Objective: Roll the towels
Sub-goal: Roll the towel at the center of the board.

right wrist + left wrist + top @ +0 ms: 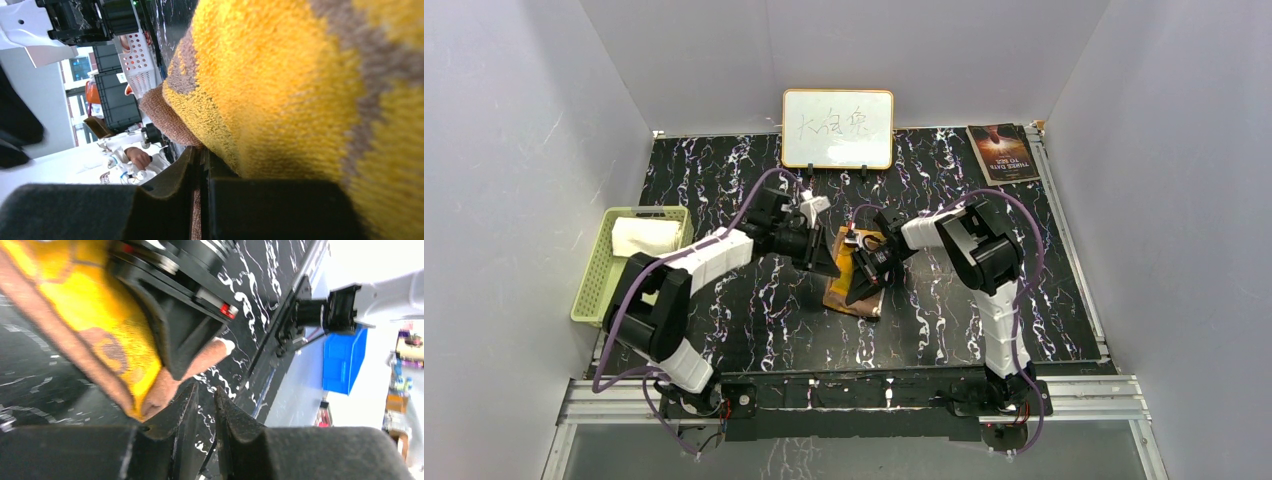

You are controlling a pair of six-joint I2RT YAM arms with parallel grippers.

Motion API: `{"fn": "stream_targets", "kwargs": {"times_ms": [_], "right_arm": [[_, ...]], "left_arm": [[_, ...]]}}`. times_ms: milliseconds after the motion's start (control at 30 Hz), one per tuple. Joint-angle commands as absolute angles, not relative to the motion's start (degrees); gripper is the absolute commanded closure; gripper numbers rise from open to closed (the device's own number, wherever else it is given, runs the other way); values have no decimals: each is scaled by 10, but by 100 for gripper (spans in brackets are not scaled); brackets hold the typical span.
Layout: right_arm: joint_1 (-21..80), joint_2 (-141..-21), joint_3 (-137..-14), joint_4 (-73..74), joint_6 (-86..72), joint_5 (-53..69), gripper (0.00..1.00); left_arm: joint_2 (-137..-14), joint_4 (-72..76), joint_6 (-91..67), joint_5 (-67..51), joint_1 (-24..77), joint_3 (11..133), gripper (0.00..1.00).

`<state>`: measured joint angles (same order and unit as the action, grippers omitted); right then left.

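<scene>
The orange-and-brown towel (pixel 839 292) lies bunched at the middle of the black marbled table. My right gripper (pixel 862 282) is shut on it, and the right wrist view shows a brown hem pinched between the jaws of the right gripper (pixel 201 150), with the towel (pixel 280 75) folded over them. My left gripper (pixel 828 260) sits at the towel's left side. In the left wrist view the left gripper (pixel 206 387) stands a narrow gap apart with nothing in it, the towel's corner (pixel 90 305) just beside one finger. A cream towel (pixel 642 237) rests in the basket.
The pale green slotted basket (pixel 589 290) stands at the table's left edge. A whiteboard (pixel 837 128) is propped at the back centre, and a dark booklet (pixel 1002 152) lies at the back right. White walls enclose the table on three sides.
</scene>
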<state>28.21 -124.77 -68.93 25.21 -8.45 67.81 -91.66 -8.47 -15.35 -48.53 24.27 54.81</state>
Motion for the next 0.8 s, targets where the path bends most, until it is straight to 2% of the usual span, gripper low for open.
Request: {"fn": "stream_targets", "kwargs": {"times_ms": [0, 167, 767], "right_arm": [[269, -1316, -690, 249, -12, 536, 100], [265, -1319, -695, 257, -14, 531, 100], [258, -1307, -694, 282, -7, 527, 100]], "left_arm": [[-904, -12, -197, -529, 295, 506, 87], [-925, 91, -264, -523, 333, 467, 100], [-997, 51, -184, -369, 321, 444, 100]]}}
